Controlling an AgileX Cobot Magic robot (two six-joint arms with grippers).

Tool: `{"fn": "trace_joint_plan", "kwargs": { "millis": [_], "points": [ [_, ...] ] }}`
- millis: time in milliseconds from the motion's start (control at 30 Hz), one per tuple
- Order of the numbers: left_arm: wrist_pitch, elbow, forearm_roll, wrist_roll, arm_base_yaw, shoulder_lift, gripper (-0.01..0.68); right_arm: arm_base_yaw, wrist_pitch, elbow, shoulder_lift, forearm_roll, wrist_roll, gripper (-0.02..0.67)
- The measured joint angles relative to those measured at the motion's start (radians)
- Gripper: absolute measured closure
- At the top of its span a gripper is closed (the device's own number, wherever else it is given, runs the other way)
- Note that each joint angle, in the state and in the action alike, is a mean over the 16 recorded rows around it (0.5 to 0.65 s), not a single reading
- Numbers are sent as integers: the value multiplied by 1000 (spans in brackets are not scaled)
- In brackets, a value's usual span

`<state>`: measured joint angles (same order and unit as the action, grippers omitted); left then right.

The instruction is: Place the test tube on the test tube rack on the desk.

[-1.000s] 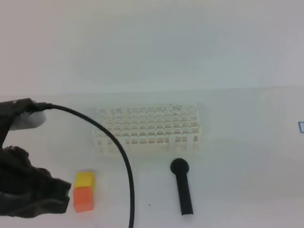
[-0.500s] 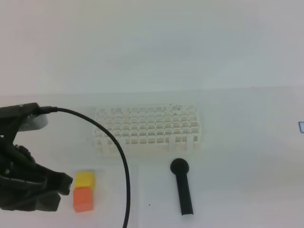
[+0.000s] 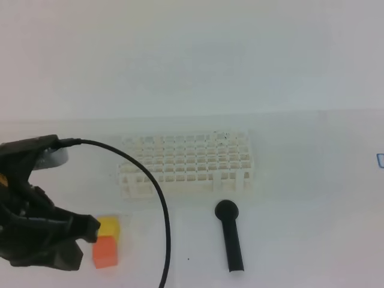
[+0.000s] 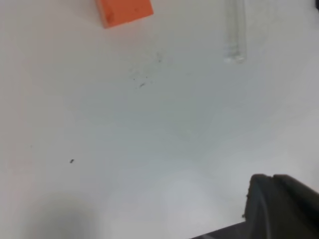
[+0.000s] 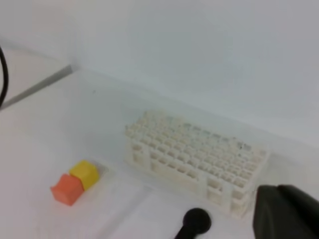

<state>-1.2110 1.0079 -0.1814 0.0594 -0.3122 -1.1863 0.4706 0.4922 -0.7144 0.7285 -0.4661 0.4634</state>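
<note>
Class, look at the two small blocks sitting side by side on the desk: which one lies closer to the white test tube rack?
The yellow block. It sits on the side towards the test tube rack; the orange block lies beyond it, farther from the rack.

You see the white test tube rack [image 5: 197, 160] standing on the desk [image 5: 40, 144], with orange block [image 5: 65, 188] and yellow block [image 5: 85, 174] touching near its left.
</note>
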Motion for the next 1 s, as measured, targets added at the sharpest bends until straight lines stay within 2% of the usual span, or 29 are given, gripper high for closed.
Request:
{"fn": "trace_joint_plan", "kwargs": {
  "millis": [233, 500, 733, 1000],
  "points": [
    [30, 0, -27, 72, 0, -3, 674, 0, 174, -192, 219, 283, -152, 650],
    [112, 0, -61, 87, -2, -60, 674, -1, 407, -366, 409, 580, -339, 650],
    [164, 0, -92, 80, -52, -167, 674, -2, 459, -395, 442, 648, -389, 650],
    [213, 0, 6, 185, -207, -297, 674, -2, 494, -396, 443, 660, -389, 650]
  ]
}}
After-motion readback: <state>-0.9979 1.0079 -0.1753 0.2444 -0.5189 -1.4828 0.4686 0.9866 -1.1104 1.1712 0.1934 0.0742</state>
